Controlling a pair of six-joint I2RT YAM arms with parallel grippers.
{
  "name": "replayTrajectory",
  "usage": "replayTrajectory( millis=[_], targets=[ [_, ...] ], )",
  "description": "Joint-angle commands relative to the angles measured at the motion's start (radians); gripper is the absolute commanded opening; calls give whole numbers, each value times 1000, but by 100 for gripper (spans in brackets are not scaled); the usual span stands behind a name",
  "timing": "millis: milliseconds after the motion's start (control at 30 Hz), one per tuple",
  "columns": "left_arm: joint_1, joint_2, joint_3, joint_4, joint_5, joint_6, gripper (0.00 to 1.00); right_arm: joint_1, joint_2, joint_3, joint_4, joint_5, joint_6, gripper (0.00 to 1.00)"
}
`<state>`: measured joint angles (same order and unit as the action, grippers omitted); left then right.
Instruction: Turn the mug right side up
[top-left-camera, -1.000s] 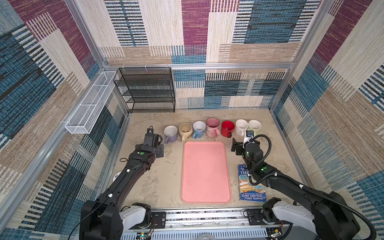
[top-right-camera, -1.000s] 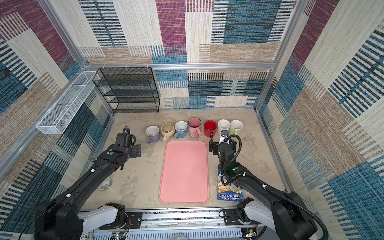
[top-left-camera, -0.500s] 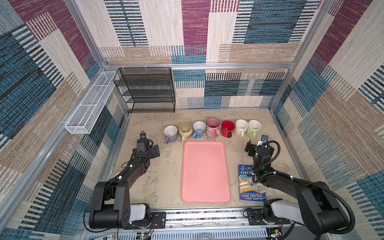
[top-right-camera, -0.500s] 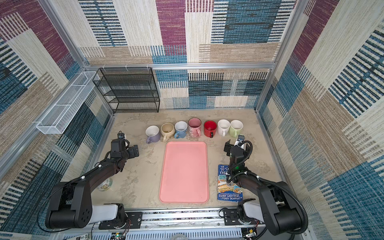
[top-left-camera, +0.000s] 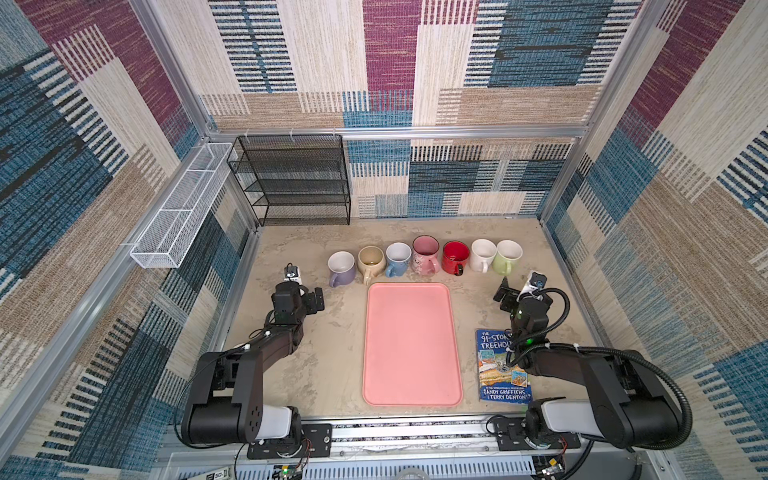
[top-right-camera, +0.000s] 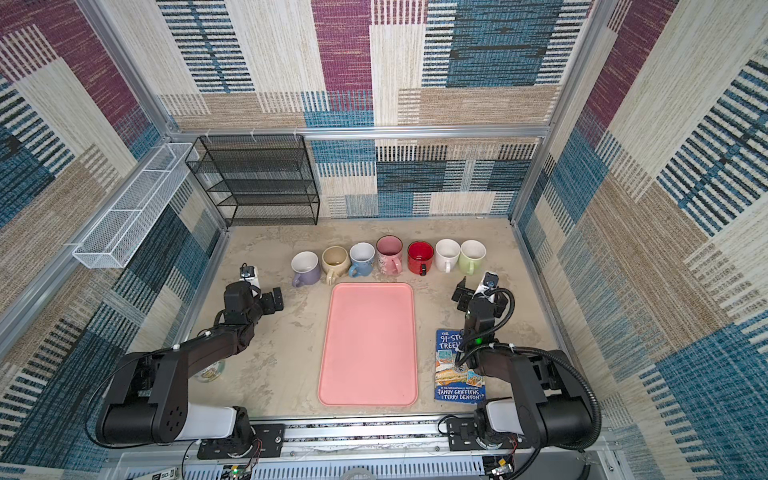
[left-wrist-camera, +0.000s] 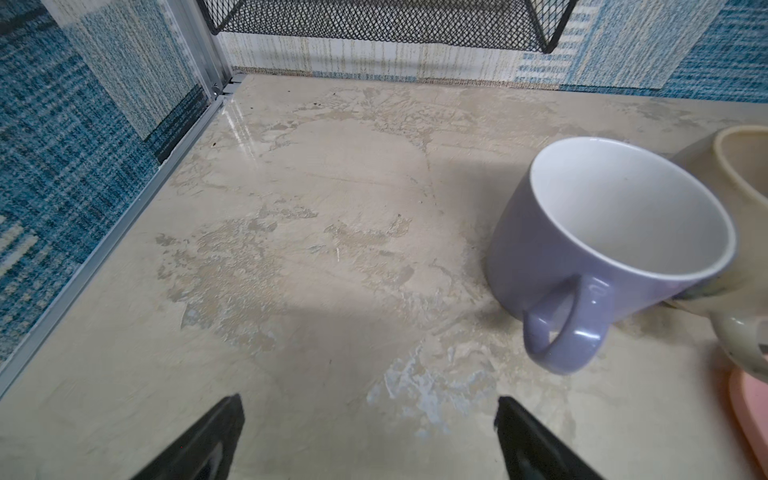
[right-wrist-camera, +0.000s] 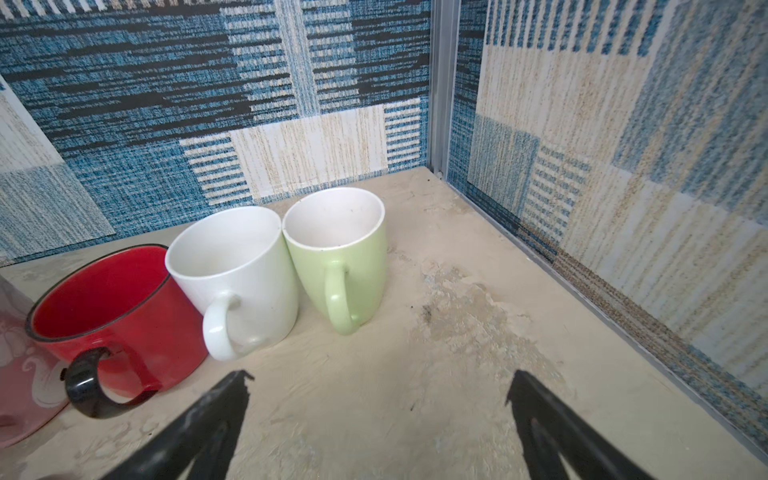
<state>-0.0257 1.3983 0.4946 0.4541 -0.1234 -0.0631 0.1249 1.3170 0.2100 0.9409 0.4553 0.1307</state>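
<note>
Your L gripper (left-wrist-camera: 370, 409), R gripper (right-wrist-camera: 380, 384) spread wide, empty, flanking pink tray (top-left-camera: 411, 345); seven mugs (top-left-camera: 424, 254) upright behind it.

Seven mugs (top-left-camera: 424, 254) stand in a row behind the tray (top-left-camera: 411, 345); a book (top-left-camera: 498, 390) lies right of it

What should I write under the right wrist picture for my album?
Right gripper, jaws open, near the upright red mug, white mug and green mug standing side by side.
</note>
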Motion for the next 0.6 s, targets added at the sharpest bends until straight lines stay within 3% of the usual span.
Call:
replayTrajectory(
  millis=[0,100,200,300,433,567],
  targets=[
    [-8,-12,-14,75,5,42,99,1,-31,-54,157,31,-3,100],
    [-8,1,-33,200,-15,96,99,1,-17,-69,227,32,-54,100],
    [-2,18,-6,140,-19,89,99,1,2,-78,281,23,-87,100],
    [-3,51,-96,348,-23,86,99,2,36,-119,415,45,-111,100],
    [-25,82,-170,503,-70,94,99,1,98,-155,543,33,-119,100],
    [-75,149,-240,706,-98,158,99,1,153,-276,826,-65,-161,100]
  ],
)
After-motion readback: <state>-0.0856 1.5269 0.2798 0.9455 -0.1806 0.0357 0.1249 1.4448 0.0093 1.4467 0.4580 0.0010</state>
